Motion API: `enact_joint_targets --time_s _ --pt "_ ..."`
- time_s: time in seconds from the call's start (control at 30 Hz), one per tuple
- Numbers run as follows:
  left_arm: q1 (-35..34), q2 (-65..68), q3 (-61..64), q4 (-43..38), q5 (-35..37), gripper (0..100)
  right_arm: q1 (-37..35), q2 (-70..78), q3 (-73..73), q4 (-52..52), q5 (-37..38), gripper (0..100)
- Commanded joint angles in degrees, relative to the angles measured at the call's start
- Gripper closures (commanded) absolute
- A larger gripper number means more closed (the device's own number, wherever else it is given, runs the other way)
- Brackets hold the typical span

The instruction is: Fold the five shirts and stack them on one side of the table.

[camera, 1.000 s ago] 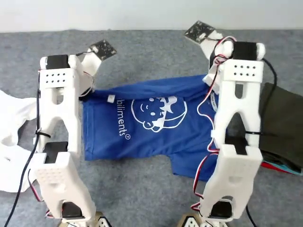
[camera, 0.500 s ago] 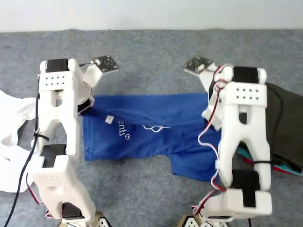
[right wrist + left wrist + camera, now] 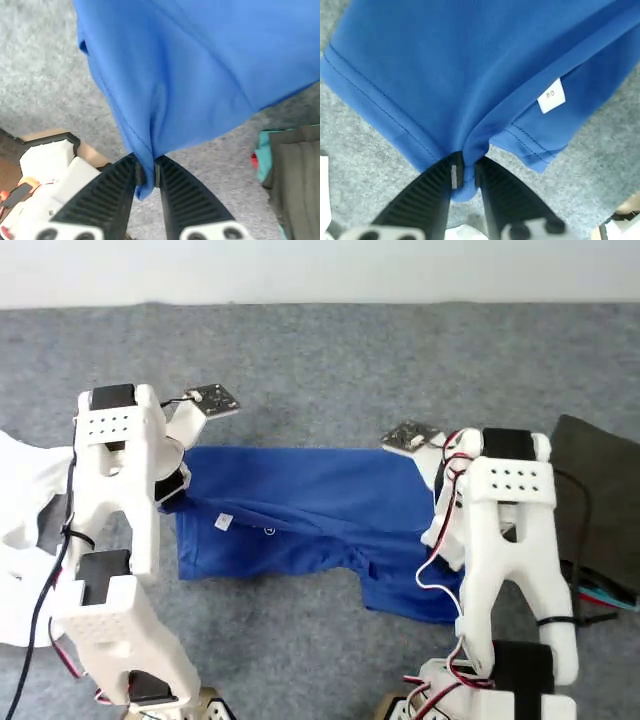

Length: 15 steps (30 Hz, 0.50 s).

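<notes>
A blue shirt (image 3: 310, 505) lies across the middle of the grey table, its far half lifted and doubled toward the near side, so the print is hidden. My left gripper (image 3: 465, 172) is shut on a pinched edge of the blue cloth, close to a small white tag (image 3: 551, 95). It holds the shirt's left end under the left arm (image 3: 120, 480). My right gripper (image 3: 146, 175) is shut on the shirt's other end, beneath the right arm (image 3: 505, 520). One blue sleeve (image 3: 410, 595) sticks out toward the near edge.
A white shirt (image 3: 22, 530) lies crumpled at the table's left edge. At the right edge sits a stack with a dark olive shirt (image 3: 600, 490) on top and teal and red cloth (image 3: 261, 160) beneath. Bare grey table (image 3: 320, 360) stretches behind the blue shirt.
Both grippers pulled the blue shirt's far edge toward the near side, folding it over the white print, which is now covered. Both arms drew back with it.
</notes>
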Motion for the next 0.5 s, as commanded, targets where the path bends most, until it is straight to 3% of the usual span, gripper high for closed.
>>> enact_joint_targets --time_s 0.0,0.13,0.2,0.33,0.47 --pt "-0.44 -3.87 -0.31 -0.70 -1.23 98 -0.57 -2.42 2.02 0.13 -0.09 98.9" --pt "-0.70 -4.48 1.10 0.26 -6.42 98 -0.48 -2.59 4.31 -0.75 0.00 97.0" --pt "-0.79 -4.57 1.19 2.46 -8.70 96 -0.40 -2.86 4.31 -0.84 0.26 91.1" --pt "-1.23 -6.77 1.63 3.34 -6.68 90 0.04 -2.95 4.13 -0.75 3.08 75.7" --pt "-2.73 -13.01 2.51 3.34 -6.51 85 0.04 -2.95 2.55 -0.31 3.25 77.1"
